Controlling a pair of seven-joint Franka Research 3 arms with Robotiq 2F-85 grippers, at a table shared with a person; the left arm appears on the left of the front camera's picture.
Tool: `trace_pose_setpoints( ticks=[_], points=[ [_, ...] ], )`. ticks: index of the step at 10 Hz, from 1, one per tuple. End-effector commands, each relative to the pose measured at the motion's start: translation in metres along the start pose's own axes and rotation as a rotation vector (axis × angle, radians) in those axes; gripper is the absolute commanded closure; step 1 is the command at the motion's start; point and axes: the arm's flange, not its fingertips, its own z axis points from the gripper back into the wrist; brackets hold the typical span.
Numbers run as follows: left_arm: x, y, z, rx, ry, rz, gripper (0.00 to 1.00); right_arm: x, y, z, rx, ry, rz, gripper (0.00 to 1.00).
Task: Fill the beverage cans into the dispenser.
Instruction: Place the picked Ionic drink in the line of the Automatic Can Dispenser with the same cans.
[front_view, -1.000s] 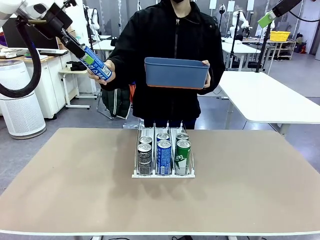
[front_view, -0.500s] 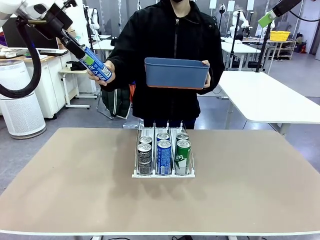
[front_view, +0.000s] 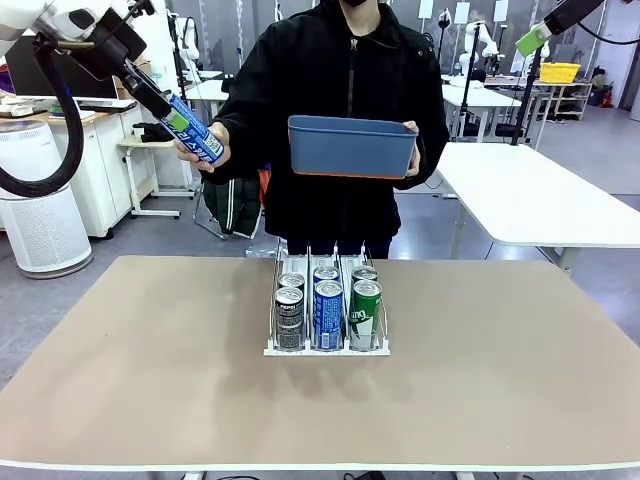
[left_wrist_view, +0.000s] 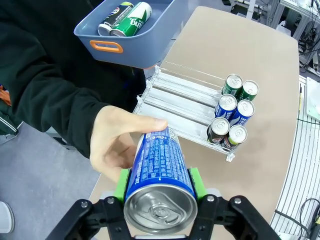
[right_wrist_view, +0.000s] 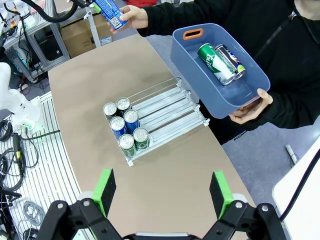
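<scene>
I am taking the blue can (left_wrist_view: 160, 170) from the person's hand (left_wrist_view: 116, 147), my left jaws clamping it high beyond the tabletop's (front_view: 150, 350) far left, my right jaws gaping empty; next, I judge, it needs lowering into a dispenser (left_wrist_view: 176, 98) lane's free far end.

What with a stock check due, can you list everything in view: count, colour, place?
table: one; tan; centre.
rack: one; clear and white; table middle.
tub: one; blue, orange handles; held above the table's far edge.
racked cans: six; two black-grey, two blue, two green; robot-side end of the rack's lanes.
handed can: one; blue; in the air left of the tub.
tub cans: two; one green, one dark; lying in the tub.
person's hands: two; one on the handed can, one holding the tub.
left pincer: one; black, green pads; shut on the handed can.
right pincer: one; black, green pads; open, high over the table.
</scene>
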Motion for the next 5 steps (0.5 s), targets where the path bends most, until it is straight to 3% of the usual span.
trace_pose_setpoints(
  ticks=[1,5],
  points=[
    [0.0000,0.0008,0.0023,0.008,-0.003,-0.004,0.90,0.0006,0.0001,-0.0009,0.009,-0.006,-0.001,0.00],
    [0.0000,0.0008,0.0023,0.008,-0.003,-0.004,0.90,0.0006,0.0001,-0.0009,0.009,-0.006,-0.001,0.00]
  ],
)
